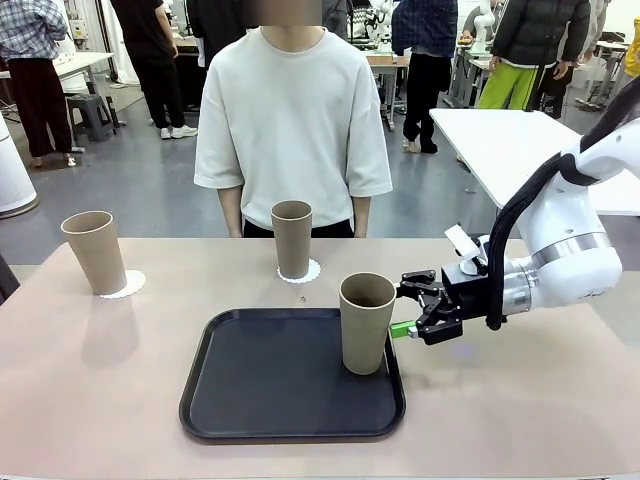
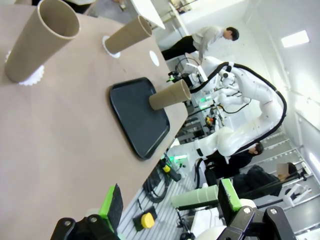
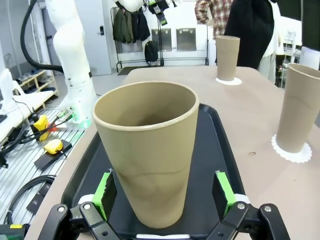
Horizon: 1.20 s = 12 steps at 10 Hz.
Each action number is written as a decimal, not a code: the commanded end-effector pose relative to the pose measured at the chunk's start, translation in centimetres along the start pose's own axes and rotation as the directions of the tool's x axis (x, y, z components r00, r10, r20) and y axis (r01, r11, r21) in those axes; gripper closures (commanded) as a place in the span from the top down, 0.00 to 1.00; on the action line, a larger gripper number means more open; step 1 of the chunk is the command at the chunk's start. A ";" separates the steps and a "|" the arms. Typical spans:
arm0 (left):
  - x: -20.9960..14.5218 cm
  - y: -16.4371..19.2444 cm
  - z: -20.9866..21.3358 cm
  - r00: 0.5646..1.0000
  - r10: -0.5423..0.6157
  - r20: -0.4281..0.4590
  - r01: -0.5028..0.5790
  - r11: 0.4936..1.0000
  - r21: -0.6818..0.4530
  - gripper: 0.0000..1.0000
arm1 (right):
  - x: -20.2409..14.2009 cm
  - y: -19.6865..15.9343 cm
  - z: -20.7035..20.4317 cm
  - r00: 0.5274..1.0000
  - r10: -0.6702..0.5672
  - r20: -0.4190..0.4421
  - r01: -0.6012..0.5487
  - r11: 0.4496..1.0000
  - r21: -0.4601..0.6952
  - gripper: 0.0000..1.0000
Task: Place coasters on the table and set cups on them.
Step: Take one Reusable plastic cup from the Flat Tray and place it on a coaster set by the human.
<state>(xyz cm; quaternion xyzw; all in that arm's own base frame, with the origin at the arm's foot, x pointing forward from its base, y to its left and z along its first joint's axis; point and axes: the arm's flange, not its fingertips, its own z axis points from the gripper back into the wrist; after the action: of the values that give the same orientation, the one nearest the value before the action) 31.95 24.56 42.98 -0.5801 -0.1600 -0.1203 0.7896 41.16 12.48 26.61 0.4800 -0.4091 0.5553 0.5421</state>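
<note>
The right gripper (image 1: 408, 312) has its jaws open just short of a tall tan tumbler (image 1: 366, 322) standing on the black rounded-square tray (image 1: 262, 400). Two other tan tumblers (image 1: 94, 251) (image 1: 292, 238) stand on white scalloped doilies (image 1: 126, 286) (image 1: 300, 272) on the beige desk (image 1: 90, 400). The left gripper (image 2: 170, 204) hangs off the desk's edge, jaws open and empty.

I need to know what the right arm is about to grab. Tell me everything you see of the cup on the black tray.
The cup is a tall, tapered, tan-brown matte tumbler with no handle and a darker inside. It stands upright and empty near the right edge of the black tray, with no coaster under it. The right gripper has its open green-padded fingers just short of the cup's lower body; they do not appear to press it yet.
</note>
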 end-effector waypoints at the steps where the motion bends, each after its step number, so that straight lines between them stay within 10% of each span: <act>1: 0.0 -0.1 0.2 1.000 -0.005 0.007 0.005 1.000 0.000 1.00 | -1.0 -0.1 -0.8 0.997 0.033 0.069 -0.031 0.999 -0.025 1.00; 12: 0.0 -0.1 0.2 1.000 -0.005 0.007 0.005 1.000 0.000 1.00 | -2.9 -1.2 -3.8 0.994 0.046 0.096 -0.051 0.997 0.055 1.00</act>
<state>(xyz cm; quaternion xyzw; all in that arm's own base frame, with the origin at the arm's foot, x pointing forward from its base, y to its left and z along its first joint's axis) 31.95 24.56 42.98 -0.5801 -0.1600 -0.1203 0.7896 41.43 15.08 23.69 0.5085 -0.4157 0.5589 0.5062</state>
